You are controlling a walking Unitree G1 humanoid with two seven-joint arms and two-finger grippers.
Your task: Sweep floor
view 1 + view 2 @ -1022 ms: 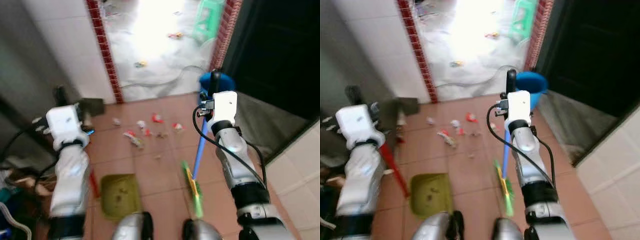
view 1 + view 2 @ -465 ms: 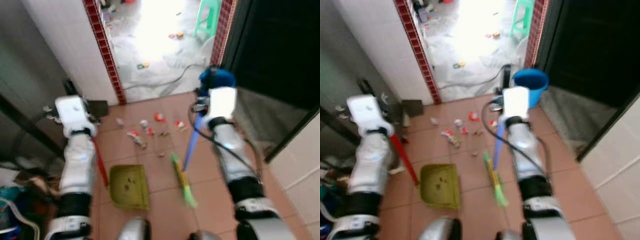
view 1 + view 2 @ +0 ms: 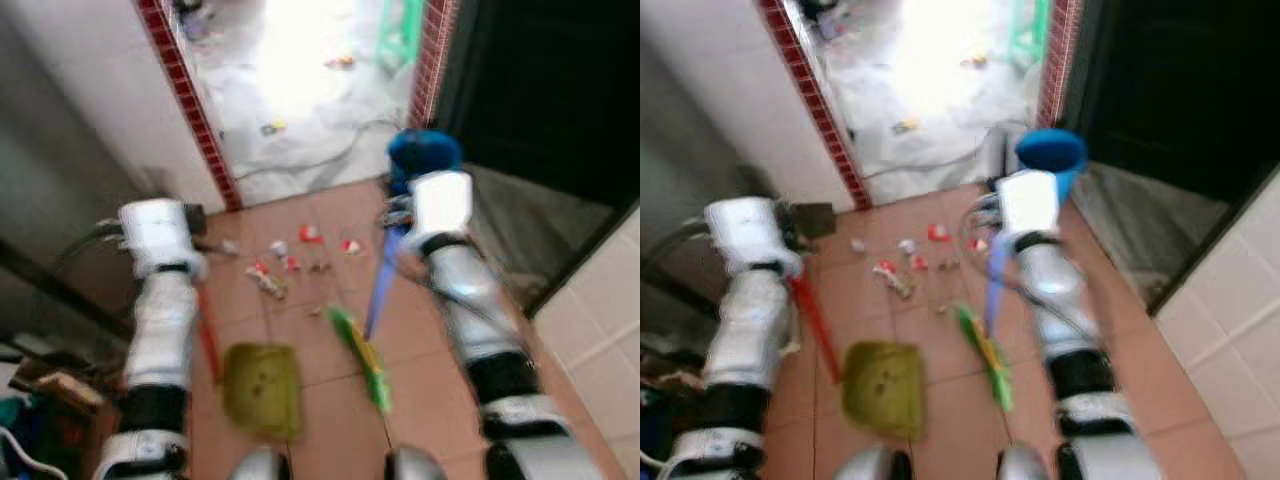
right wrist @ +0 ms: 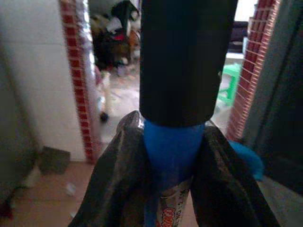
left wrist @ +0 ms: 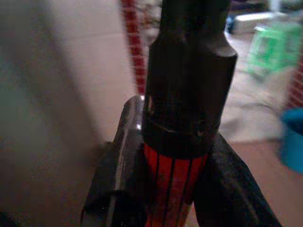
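Blue-handled broom [image 3: 378, 290] with green bristles rests slanted on the terracotta tile floor [image 3: 330, 350], its handle clamped in the right tool [image 4: 173, 156]. Beside it lies the olive-green dustpan [image 3: 262, 388], its red handle [image 5: 173, 184] pinched in the left tool [image 5: 170, 189]. Small scraps of litter [image 3: 290, 262] lie just beyond, near a blue bucket [image 3: 424, 153].
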